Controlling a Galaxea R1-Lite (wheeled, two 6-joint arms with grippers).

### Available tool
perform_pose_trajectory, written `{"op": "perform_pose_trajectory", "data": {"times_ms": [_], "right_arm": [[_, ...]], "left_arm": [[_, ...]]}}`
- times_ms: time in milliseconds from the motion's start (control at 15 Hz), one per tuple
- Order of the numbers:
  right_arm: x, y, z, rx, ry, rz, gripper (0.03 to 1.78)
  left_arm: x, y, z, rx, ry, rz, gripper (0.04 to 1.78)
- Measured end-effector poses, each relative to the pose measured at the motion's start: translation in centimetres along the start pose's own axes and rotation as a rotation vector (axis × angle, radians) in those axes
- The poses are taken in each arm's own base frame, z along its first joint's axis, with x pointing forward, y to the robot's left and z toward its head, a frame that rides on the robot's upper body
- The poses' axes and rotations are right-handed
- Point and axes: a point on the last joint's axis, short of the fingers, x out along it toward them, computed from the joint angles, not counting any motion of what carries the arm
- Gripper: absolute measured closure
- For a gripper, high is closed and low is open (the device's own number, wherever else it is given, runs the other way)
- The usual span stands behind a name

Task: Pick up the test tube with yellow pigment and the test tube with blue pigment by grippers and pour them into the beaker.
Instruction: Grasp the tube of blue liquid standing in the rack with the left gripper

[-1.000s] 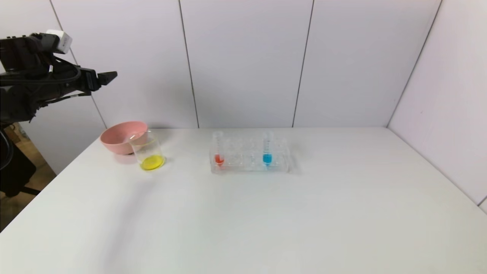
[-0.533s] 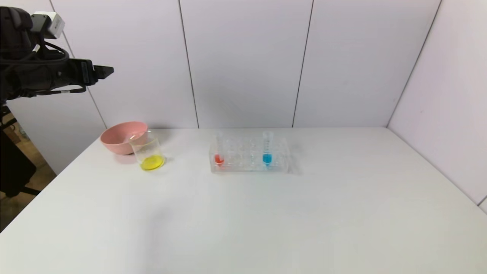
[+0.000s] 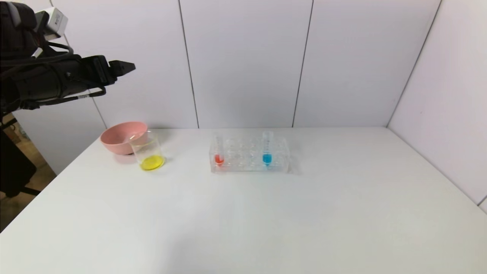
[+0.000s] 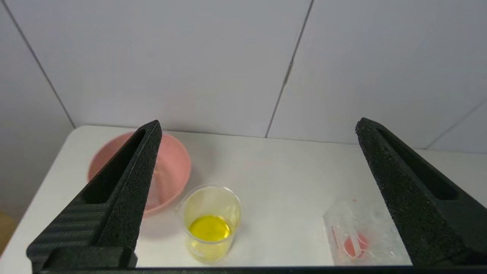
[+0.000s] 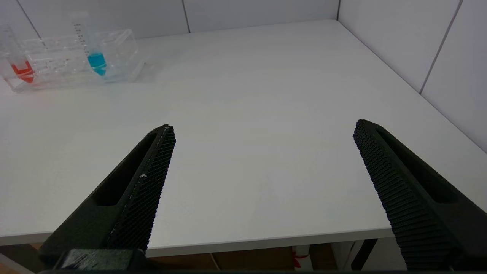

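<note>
Slim clear blue-tipped test tube (image 3: 267, 148) stands upright in clear plastic rack (image 3: 249, 165), ahead-left of right gripper (image 5: 262, 152), jaws spread, empty. Left gripper (image 4: 258, 152), also spread w/ nothing held, hangs high over small glass beaker w/ yellow liquid (image 3: 149, 154); right looks better placed.

Even, bright overhead light washes the white tabletop (image 3: 266, 213), soft shadows pooling beside the pink plastic bowl (image 3: 121, 139) and clear plastic tube rack (image 3: 249, 161), whose edges look slightly soft.

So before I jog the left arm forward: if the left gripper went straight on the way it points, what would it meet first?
Probably the back wall. The left gripper, open and empty, hangs high above the pink bowl and beaker, so it likely passes over both, though depth is unclear.
</note>
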Motion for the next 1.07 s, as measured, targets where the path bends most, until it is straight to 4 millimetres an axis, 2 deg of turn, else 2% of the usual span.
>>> {"op": "perform_pose_trajectory", "data": {"times_ms": [200,467,733,867,1067], "right_arm": [[0.0,0.0,0.0,0.0,0.0,0.0,0.1],[0.0,0.0,0.0,-0.001,0.0,0.0,0.1],[0.0,0.0,0.0,-0.001,0.0,0.0,0.1],[0.0,0.0,0.0,-0.001,0.0,0.0,0.1],[0.0,0.0,0.0,-0.001,0.0,0.0,0.1]], "left_arm": [[-1.4,-3.1,-1.9,-0.012,0.025,-0.113,0.04],[-4.3,-6.9,-4.6,-0.02,0.056,-0.275,0.04],[-6.5,-10.2,-6.8,-0.002,0.096,-0.373,0.04],[-6.6,-11.6,-7.9,0.004,0.099,-0.398,0.04],[-5.5,-13.4,-9.5,0.006,0.087,-0.397,0.04]]}}
